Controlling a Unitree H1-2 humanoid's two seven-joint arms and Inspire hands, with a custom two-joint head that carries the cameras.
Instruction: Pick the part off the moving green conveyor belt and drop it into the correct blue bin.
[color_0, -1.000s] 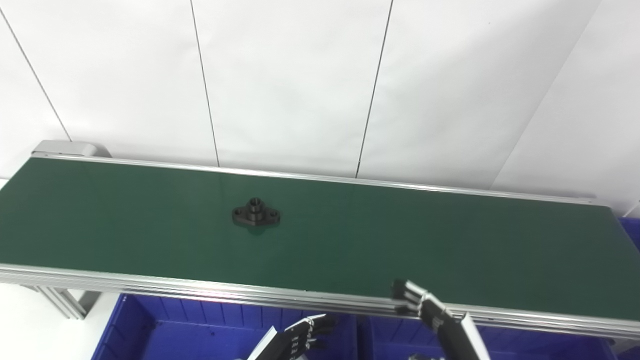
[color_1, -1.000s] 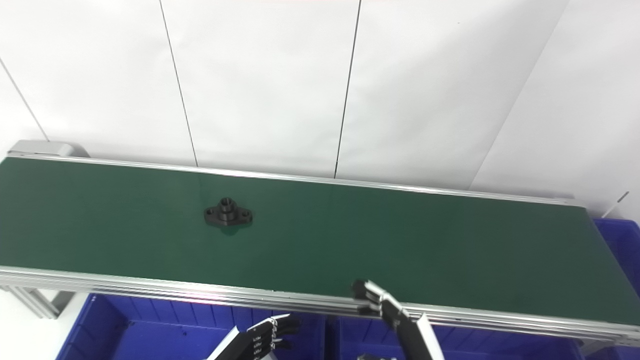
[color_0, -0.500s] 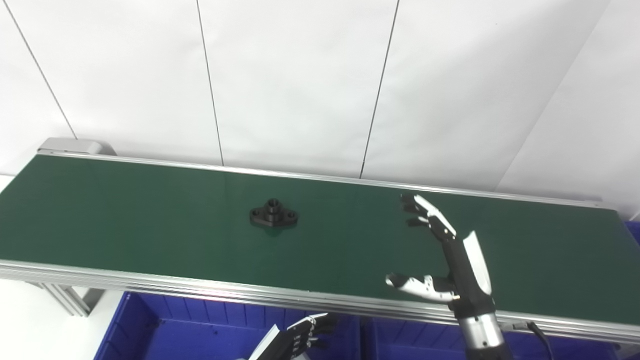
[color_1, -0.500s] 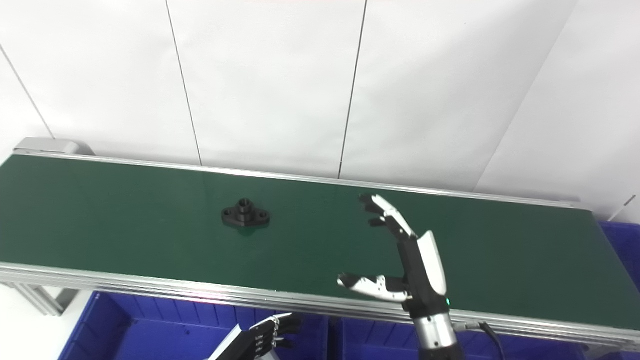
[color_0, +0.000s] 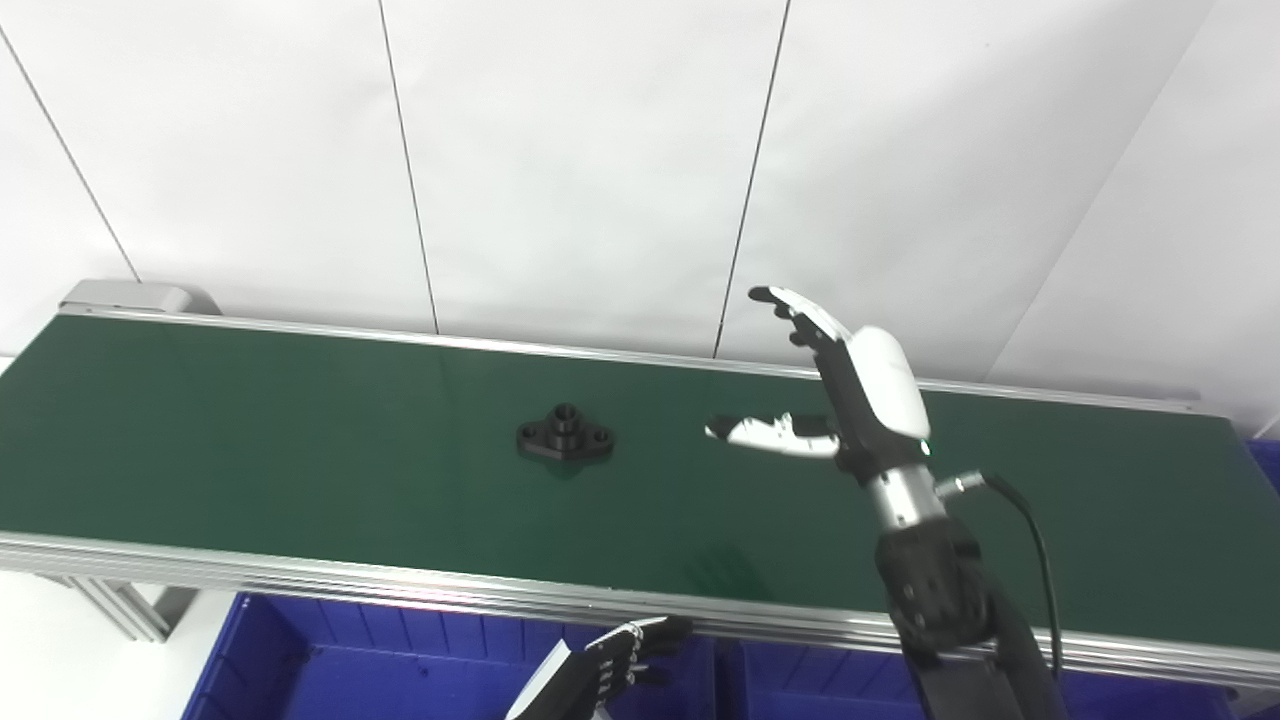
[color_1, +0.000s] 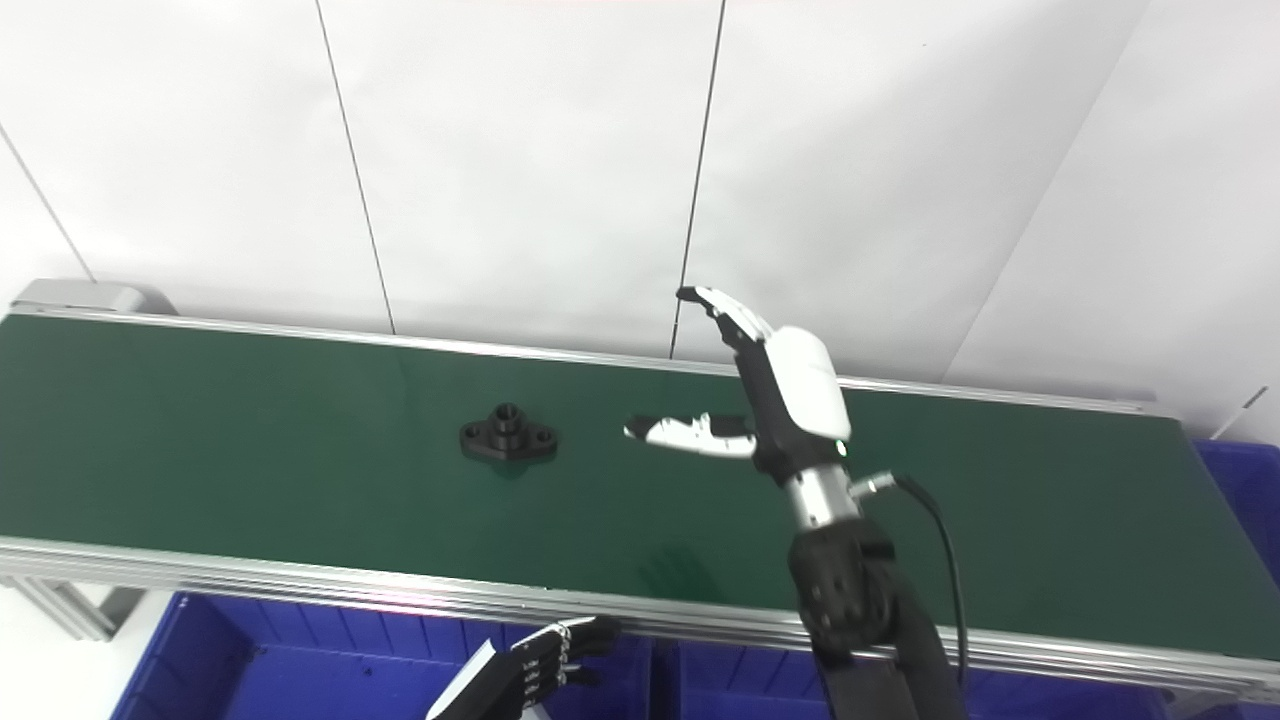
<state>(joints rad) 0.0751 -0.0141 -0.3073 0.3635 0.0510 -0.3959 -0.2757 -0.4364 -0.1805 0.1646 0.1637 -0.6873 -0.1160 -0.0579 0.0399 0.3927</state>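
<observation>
We are observing the approach step: the right hand (color_0: 850, 390) is hovering above the green conveyor belt (color_0: 250, 470), right of frame centre, with fingers spread wide from the thumb and holding nothing. The part (color_0: 565, 439) is lying flat on the belt just left of centre, well apart from that hand and untouched. We are judging that the next move calls for bringing the hand down toward the part, timing it against the belt's travel, and closing on the raised hub.

The part is reading as dark, matte metal: an oval flange with a small hole at either end and a short round boss in the middle. The belt is looking smooth and faintly glossy, edged by ribbed aluminium rails. The left hand (color_0: 610, 668) is waiting at the bottom edge over the blue bin (color_0: 400, 655), fingers loosely curled and holding nothing. The bin walls are appearing ribbed, hard plastic.
</observation>
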